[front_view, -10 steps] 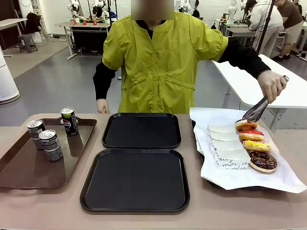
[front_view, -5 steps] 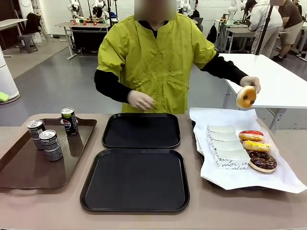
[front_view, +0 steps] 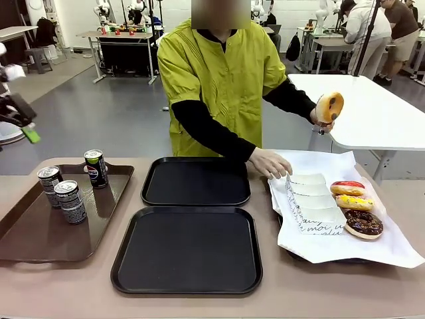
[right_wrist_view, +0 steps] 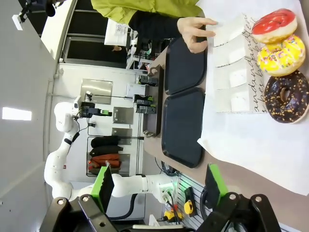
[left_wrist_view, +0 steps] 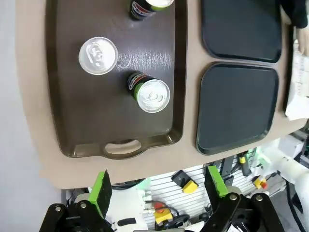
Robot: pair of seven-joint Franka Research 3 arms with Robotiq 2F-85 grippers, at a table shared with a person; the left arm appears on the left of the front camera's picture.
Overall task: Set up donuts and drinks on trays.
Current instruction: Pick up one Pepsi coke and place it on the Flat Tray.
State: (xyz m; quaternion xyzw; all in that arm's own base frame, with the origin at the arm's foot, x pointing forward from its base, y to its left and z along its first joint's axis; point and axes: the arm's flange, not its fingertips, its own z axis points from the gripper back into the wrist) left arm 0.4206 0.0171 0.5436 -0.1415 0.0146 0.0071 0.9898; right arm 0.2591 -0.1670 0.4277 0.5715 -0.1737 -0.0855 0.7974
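Left wrist view | left pincer open, empty | right pincer open, empty | left pincer beside the cans, well above them

The left arm was cut off by the front view's left edge, leaving a blurred end. In the left wrist view the top edge clipped one can and the far black tray. White paper hid nearly all of the tray beneath it. The script on the paper holders was too small to read.
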